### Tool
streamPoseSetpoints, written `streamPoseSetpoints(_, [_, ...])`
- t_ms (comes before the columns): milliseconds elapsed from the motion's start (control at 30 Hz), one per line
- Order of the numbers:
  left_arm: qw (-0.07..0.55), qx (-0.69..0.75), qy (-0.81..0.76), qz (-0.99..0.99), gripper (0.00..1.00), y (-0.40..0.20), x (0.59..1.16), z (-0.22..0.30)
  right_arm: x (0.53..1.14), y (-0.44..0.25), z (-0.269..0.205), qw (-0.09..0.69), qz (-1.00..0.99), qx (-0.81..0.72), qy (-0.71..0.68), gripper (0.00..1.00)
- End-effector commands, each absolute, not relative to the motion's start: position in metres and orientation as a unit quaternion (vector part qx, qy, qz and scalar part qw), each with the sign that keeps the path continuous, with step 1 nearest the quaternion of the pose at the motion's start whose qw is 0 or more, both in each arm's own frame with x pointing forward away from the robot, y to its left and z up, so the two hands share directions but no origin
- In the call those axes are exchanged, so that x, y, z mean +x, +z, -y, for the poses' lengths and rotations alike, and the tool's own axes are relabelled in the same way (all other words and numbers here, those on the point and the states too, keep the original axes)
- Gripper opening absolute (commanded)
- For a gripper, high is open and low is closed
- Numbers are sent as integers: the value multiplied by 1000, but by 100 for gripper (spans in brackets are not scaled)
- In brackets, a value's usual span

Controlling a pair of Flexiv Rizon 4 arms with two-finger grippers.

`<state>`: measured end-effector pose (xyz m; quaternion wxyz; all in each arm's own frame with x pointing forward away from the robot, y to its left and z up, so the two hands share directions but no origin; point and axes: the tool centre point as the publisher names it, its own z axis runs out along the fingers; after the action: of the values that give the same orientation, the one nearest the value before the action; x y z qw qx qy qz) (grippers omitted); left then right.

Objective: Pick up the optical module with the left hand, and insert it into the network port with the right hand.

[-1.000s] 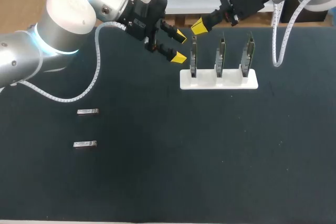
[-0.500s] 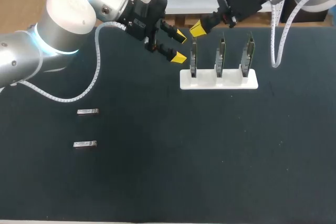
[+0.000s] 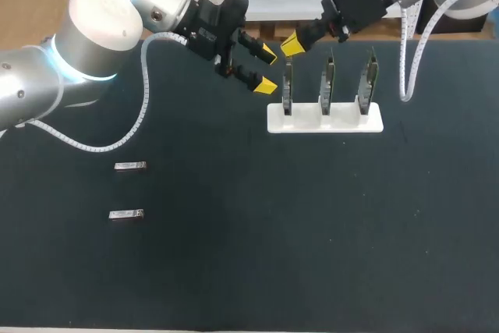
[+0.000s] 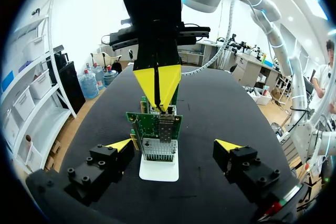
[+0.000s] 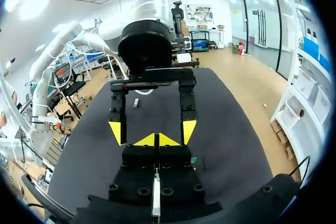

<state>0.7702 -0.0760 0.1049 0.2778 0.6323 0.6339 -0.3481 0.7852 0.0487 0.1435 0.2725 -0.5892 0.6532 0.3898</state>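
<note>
Progress looks slight for the parts you can see. One small silver rectangular optical module lies flat on the dark counter, with a second optical module just beside it. Both are well apart from the white plastic rack, out on the side your left arm comes in from, and neither is in a claw.

The rack holds three upright green circuit cards in a row. Your left claw hangs just beside the rack's end card, its yellow tips spread wide with nothing between them. Your right claw hovers just above that card's top edge, its tips pressed together with no module visible between them.

In the left wrist view those shut tips point straight down at the metal network port on the rack's end card. You cannot tell from these views whether a module already sits in that port.

For the two loose modules, every step is ahead, as I judge it:
- Take the left claw away from the rack and out to a module.
- Pinch the module by its long sides and lift it.
- Bring it back toward the rack and pass it to the right claw, which must open to take it.
- Push it into the port.
</note>
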Motion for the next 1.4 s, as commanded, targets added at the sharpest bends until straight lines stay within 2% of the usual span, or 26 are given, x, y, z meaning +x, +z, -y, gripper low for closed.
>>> streamPoseSetpoints(33, [277,632,-347,-635,100,105,770,76,786,143,-49,272,-653,-588,392,0])
streamPoseSetpoints(1400, [277,632,-347,-635,100,105,770,76,788,127,-46,266,-664,-572,402,0])
